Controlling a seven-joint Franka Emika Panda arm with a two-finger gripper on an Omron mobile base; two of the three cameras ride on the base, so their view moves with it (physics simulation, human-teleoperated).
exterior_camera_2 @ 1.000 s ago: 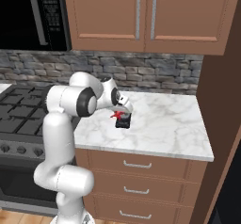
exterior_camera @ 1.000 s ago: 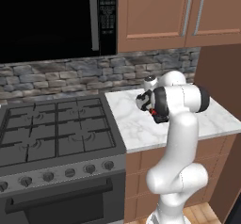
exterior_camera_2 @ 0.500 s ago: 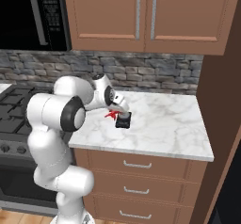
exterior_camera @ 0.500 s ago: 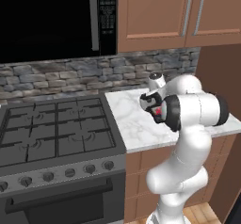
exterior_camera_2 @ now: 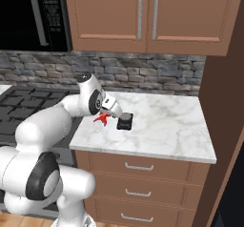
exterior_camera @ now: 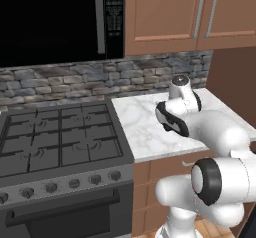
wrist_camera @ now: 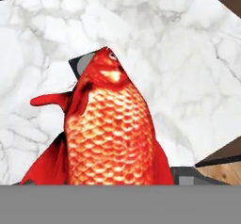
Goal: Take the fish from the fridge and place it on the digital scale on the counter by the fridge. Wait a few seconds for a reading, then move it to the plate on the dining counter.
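Observation:
The red-orange fish (wrist_camera: 110, 133) is held close in front of the hand camera, and my gripper (wrist_camera: 113, 176) is shut on it. In the right base view the fish (exterior_camera_2: 101, 119) hangs low over the counter (exterior_camera_2: 167, 126), just left of the small dark digital scale (exterior_camera_2: 125, 121), with my gripper (exterior_camera_2: 113, 110) above them. A corner of the scale (wrist_camera: 81, 64) peeks out behind the fish's head. The fridge (exterior_camera_2: 228, 140) is the dark mass at the right edge. The plate and dining counter are out of view.
A gas stove (exterior_camera: 55, 142) adjoins the counter (exterior_camera: 135, 122) on the left, with a black microwave (exterior_camera: 55, 22) above it. Wooden cabinets (exterior_camera_2: 147, 16) hang over the counter and a stone backsplash (exterior_camera_2: 157, 73) runs behind. Drawers (exterior_camera_2: 138, 173) sit below.
The arm has folded, its elbow swinging out toward the cameras. The fish has shifted a little left, from over the scale to beside it. The scale has stayed put.

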